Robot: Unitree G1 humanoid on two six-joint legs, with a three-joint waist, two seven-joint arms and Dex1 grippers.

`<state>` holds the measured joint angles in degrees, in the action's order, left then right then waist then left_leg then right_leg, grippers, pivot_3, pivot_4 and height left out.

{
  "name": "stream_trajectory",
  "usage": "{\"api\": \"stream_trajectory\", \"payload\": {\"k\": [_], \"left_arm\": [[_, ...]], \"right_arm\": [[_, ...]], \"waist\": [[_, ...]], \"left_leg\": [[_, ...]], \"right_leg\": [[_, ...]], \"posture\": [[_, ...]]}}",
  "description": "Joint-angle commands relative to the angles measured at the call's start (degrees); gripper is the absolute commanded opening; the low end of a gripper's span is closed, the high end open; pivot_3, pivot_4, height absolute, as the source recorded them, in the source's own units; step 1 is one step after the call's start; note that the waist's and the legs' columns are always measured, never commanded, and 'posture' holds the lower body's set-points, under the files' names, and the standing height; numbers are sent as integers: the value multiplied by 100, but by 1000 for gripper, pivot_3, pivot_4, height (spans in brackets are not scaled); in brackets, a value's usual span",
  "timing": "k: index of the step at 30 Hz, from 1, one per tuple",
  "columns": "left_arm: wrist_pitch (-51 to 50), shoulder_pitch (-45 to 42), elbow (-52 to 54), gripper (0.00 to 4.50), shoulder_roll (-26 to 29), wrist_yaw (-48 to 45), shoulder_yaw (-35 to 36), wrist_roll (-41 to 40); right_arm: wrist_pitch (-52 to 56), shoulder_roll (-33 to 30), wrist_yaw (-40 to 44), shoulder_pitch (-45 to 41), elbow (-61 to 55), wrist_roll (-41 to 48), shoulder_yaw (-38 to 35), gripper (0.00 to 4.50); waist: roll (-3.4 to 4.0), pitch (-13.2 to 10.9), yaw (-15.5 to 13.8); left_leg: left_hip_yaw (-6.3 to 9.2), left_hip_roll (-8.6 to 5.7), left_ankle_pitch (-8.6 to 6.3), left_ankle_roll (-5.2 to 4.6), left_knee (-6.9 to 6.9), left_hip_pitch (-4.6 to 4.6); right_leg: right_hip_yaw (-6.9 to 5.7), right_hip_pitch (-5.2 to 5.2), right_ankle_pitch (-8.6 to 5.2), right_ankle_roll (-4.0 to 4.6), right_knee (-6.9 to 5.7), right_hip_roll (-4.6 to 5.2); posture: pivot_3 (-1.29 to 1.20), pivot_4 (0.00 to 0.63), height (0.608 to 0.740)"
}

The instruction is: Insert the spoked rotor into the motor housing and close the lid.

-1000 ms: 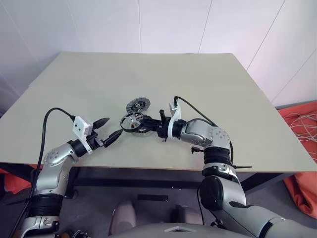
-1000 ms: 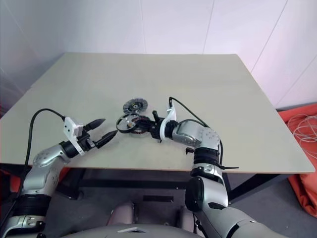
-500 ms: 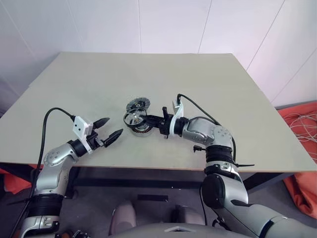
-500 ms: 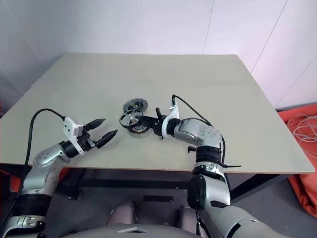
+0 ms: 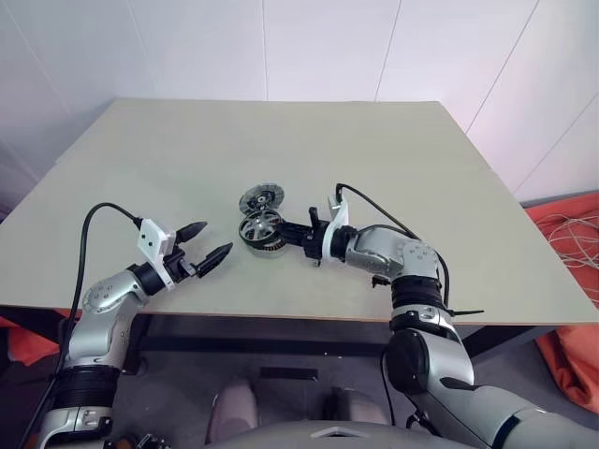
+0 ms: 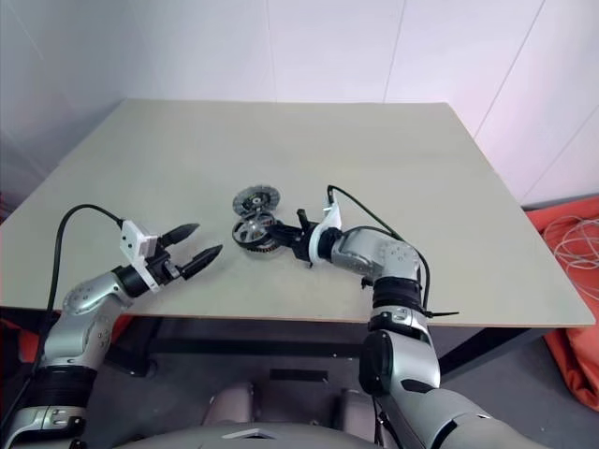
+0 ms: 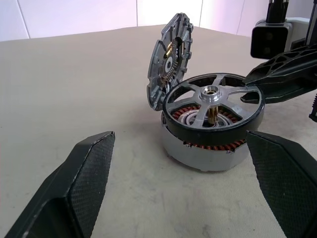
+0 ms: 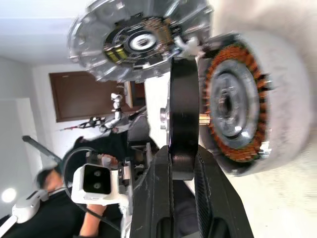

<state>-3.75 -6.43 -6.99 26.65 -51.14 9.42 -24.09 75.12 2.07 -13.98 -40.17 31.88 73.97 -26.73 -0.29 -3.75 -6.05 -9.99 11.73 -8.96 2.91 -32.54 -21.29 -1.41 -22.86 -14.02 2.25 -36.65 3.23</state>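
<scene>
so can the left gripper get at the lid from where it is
Probably yes. The left gripper is open with bare table between it and the lid, which leans tilted against the housing. The right gripper holding the rotor comes in from the other side.

The rotor (image 7: 213, 106) sits level just above the housing (image 7: 208, 148) on the table (image 5: 374, 150); the lid (image 7: 168, 59) leans tilted behind them, touching the housing.

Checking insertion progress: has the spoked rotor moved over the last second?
Yes. The spoked rotor, pinched in the right gripper, has shifted from the near-left side of the motor housing to directly above it, beside the tilted lid.
</scene>
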Motion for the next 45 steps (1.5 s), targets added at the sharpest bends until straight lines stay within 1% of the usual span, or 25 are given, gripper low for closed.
{"api": "stream_trajectory", "payload": {"k": [1,21,31,33,36,39,40,41,42,43,45], "left_arm": [[37,-104,183,4500,44,-17,60,-70],[36,-151,146,4500,58,-57,45,-64],[47,-166,140,4500,39,-44,32,-54],[50,-180,132,4500,36,-40,28,-50],[52,-199,119,4500,30,-38,23,-47],[50,-211,111,4500,24,-40,13,-44],[50,-215,107,4500,22,-43,8,-42],[50,-217,108,4500,21,-45,3,-40],[49,-219,107,4500,17,-45,2,-44],[49,-219,105,4500,15,-46,1,-45],[48,-211,112,4500,14,-43,0,-48]], "right_arm": [[-24,-31,179,-157,-12,-58,-41,267],[-171,-76,545,-278,199,-494,-114,267],[-200,-87,626,-183,32,-785,-99,267],[-105,-91,719,-202,-91,-703,-105,1023],[-43,-76,656,-260,-283,-625,-156,1932],[-26,-53,489,-279,-419,-627,-219,3048],[17,-62,472,-277,-470,-632,-215,3327],[56,-66,445,-270,-515,-621,-224,3753],[107,-91,391,-254,-588,-631,-220,4046],[190,-142,376,-228,-702,-684,-157,4455],[317,-133,138,-205,-836,-558,-283,4484]], "waist": [[0,0,1],[0,0,1],[0,0,1],[0,0,0],[0,0,-2],[0,0,-2],[0,0,-1],[0,0,-1],[0,0,-2],[0,0,-3],[0,0,-5]], "left_leg": [[0,0,0,0,0,0],[0,0,0,0,-7,1],[1,1,0,0,-10,2],[1,1,0,0,-10,3],[1,0,0,0,-11,3],[2,0,0,0,-11,3],[2,1,0,0,-11,3],[2,0,0,0,-11,3],[2,0,0,0,-11,3],[2,0,0,0,-11,4],[2,0,0,0,-11,5]], "right_leg": [[0,0,0,0,0,0],[-1,3,1,3,-4,0],[-2,7,2,5,-5,0],[-2,8,1,4,-5,1],[-2,9,1,3,-5,0],[-2,9,2,4,-5,0],[-2,9,2,4,-5,0],[-2,9,2,4,-5,0],[-1,9,2,4,-5,0],[-2,9,1,3,-5,0],[-2,12,1,3,-5,1]], "posture": [[0,0,740],[0,0,740],[0,0,740],[0,0,740],[0,0,740],[0,0,740],[0,0,740],[0,0,740],[0,0,740],[0,0,740],[0,0,740]]}}
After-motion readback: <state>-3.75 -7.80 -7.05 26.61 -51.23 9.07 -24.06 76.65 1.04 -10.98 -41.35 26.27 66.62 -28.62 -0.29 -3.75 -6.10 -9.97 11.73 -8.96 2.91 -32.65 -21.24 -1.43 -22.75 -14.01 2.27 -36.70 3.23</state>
